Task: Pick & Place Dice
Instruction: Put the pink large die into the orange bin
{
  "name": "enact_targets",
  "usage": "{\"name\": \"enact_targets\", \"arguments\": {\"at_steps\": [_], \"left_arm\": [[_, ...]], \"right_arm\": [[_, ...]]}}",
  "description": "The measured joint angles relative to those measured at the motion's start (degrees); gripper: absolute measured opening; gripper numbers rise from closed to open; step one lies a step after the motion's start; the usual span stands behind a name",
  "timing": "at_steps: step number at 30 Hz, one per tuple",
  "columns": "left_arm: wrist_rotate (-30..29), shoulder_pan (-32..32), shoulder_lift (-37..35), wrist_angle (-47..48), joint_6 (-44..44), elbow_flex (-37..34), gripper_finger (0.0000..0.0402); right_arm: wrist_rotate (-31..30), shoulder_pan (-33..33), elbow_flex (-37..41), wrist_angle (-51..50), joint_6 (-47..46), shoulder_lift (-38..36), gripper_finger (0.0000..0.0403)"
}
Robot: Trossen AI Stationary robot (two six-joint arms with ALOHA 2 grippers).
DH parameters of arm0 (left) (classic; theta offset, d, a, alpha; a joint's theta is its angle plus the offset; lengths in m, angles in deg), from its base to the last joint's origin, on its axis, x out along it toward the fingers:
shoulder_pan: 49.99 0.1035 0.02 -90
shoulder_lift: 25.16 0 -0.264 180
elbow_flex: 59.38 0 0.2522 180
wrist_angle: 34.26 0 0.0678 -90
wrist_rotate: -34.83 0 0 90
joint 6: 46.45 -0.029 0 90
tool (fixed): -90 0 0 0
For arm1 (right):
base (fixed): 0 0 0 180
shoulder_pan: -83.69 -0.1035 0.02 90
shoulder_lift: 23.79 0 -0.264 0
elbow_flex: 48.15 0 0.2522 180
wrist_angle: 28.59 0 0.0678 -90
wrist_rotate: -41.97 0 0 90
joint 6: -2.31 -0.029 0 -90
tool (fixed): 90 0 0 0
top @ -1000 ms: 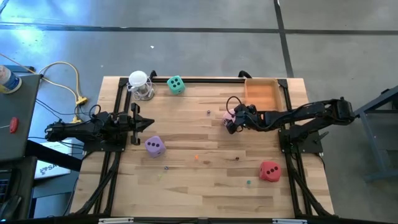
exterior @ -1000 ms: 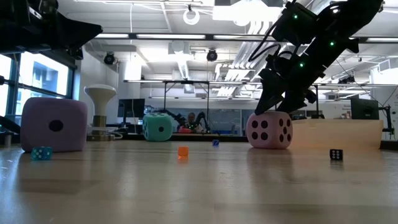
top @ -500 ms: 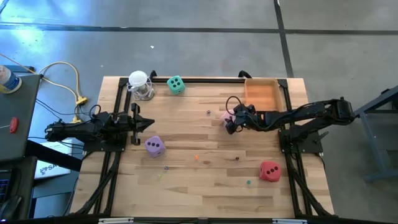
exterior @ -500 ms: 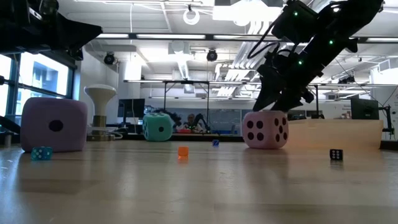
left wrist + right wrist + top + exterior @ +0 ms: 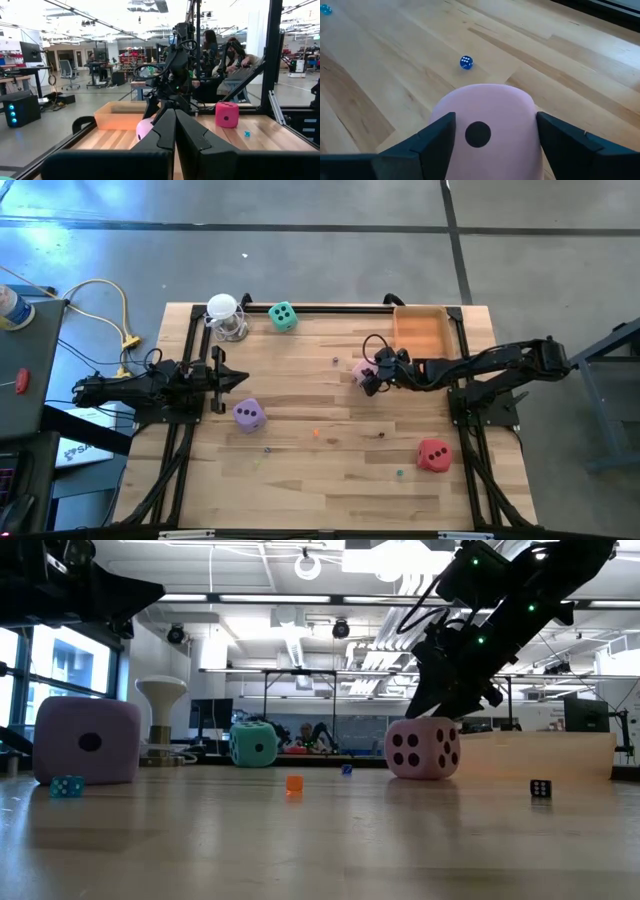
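The pink die (image 5: pixel 485 130) rests on the wood table (image 5: pixel 320 480) right of centre, a one-pip face toward the right wrist camera. My right gripper (image 5: pixel 495 117) reaches slanting down over it (image 5: pixel 422 748) and is shut on it. The purple die (image 5: pixel 249 414) sits left of centre, the mint green die (image 5: pixel 283 316) at the far edge and the red die (image 5: pixel 433 455) near the right front. My left gripper (image 5: pixel 238 379) waits shut above the table's left side, close to the purple die. My right gripper pinches the pink die's two opposite side faces (image 5: pixel 532 125) between its two fingers (image 5: pixel 437 135). The fingers come slanting down from the table's right. The die's underside still rests on the table (image 5: pixel 420 776), and it stands nearly upright.
An orange tray (image 5: pixel 421 330) stands at the far right, just behind the right gripper. A white round-topped object (image 5: pixel 225 315) stands at the far left. Tiny coloured dice lie scattered on the wood, one blue (image 5: pixel 466 62) just beyond the pink die. People sit in the room beyond.
The pink die has slid a little toward the table's left, staying on the wood, with my right gripper's fingers around it.
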Motion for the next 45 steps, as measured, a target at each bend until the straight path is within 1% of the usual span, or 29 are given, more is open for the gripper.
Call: {"name": "enact_targets", "arguments": {"at_steps": [7,14,17,20,25,27,34,40,45], "left_arm": [[0.0,0.0,0.0,0.0,0.9,0.0,0.0000],[0.0,0.0,0.0,0.0,0.9,0.0,0.0000],[0.0,0.0,0.0,0.0,0.9,0.0,0.0000],[0.0,0.0,0.0,0.0,0.9,0.0,0.0000],[0.0,0.0,0.0,0.0,0.9,0.0,0.0000],[0.0,0.0,0.0,0.0,0.9,0.0,0.0000],[0.0,0.0,0.0,0.0,0.9,0.0,0.0000],[0.0,0.0,0.0,0.0,0.9,0.0,0.0000],[0.0,0.0,0.0,0.0,0.9,0.0,0.0000]], "right_arm": [[0.1,0.0,0.0,0.1,0.5,0.0,0.0292],[-0.1,0.1,0.0,0.2,2.2,0.0,0.0294],[2.1,0.1,0.0,0.6,4.4,0.0,0.0300],[2.8,0.1,0.0,0.6,4.5,0.0,0.0322],[2.9,0.1,0.0,0.4,4.9,0.0,0.0382],[2.9,0.1,0.0,0.4,4.8,0.0,0.0395],[2.3,0.2,0.0,0.9,6.3,0.0,0.0373],[2.2,0.2,0.0,3.4,9.8,0.0,0.0370],[-0.9,0.2,0.0,4.7,11.4,0.0,0.0370]]}}
